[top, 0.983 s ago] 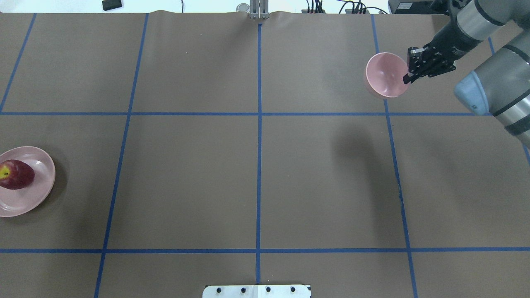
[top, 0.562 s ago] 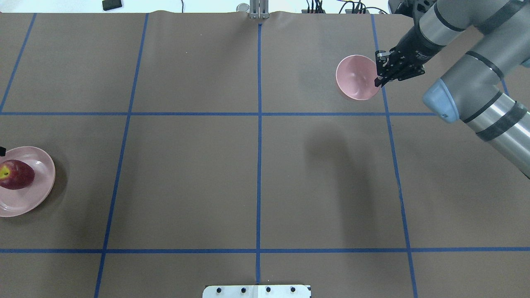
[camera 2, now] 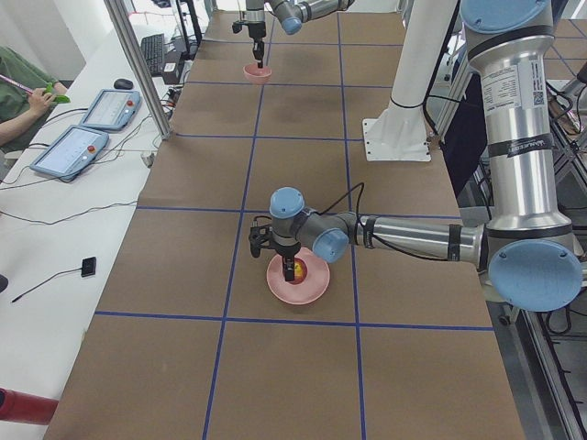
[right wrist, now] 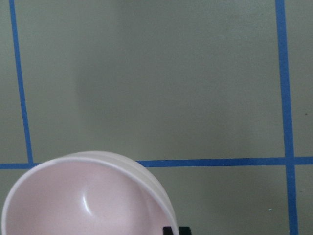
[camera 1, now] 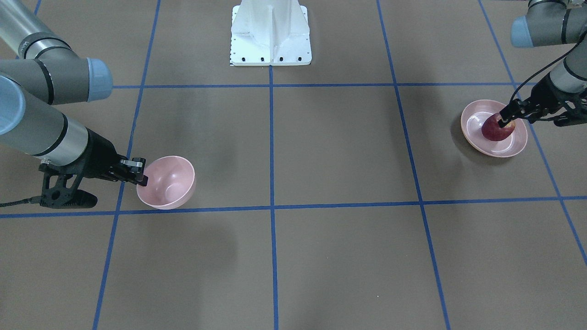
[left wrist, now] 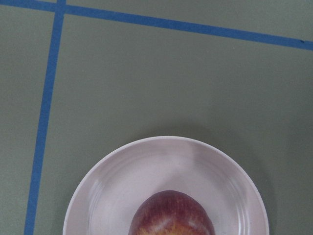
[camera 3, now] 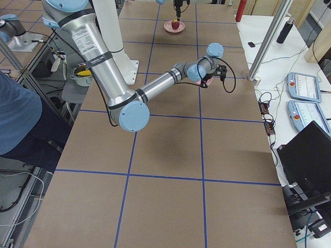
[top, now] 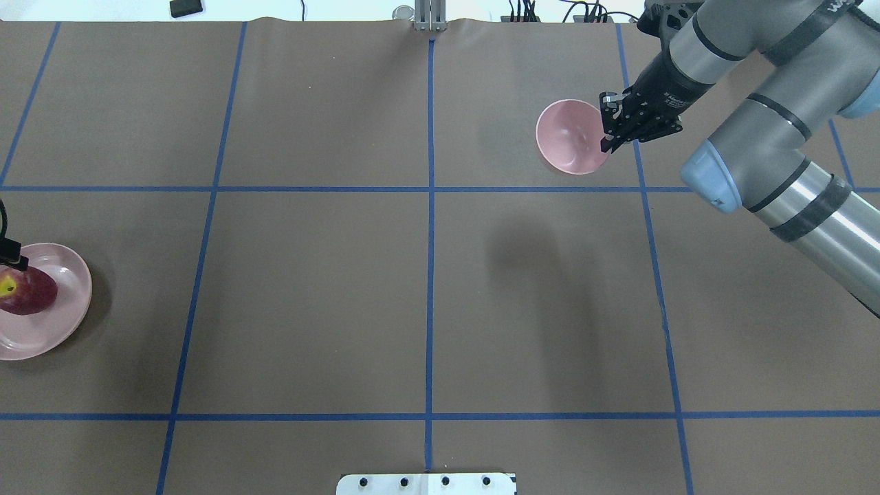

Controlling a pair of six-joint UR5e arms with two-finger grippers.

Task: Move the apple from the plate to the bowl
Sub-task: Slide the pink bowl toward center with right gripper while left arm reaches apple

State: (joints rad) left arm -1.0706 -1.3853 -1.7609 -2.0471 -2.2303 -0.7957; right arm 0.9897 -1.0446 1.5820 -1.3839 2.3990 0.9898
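Observation:
The pale pink bowl (top: 569, 137) hangs tilted above the table at the far right, casting a shadow below it. My right gripper (top: 606, 143) is shut on its rim; this also shows in the front-facing view (camera 1: 143, 179), and the bowl fills the bottom left of the right wrist view (right wrist: 88, 200). The dark red apple (top: 31, 292) lies on the pink plate (top: 65, 302) at the left edge. My left gripper (camera 1: 504, 121) is right over the apple (camera 1: 495, 130), open. The left wrist view shows the apple (left wrist: 171, 215) on the plate (left wrist: 122, 176) with no fingertips in frame.
The brown table is marked with a blue tape grid. The white robot base (camera 1: 270, 32) stands at the table's near middle edge. Cables and a small black object (top: 186, 7) lie beyond the far edge. Tablets (camera 2: 69, 147) sit on a side bench.
My right arm has carried the bowl leftward across the far right of the table. My left gripper has come in over the apple on the plate.

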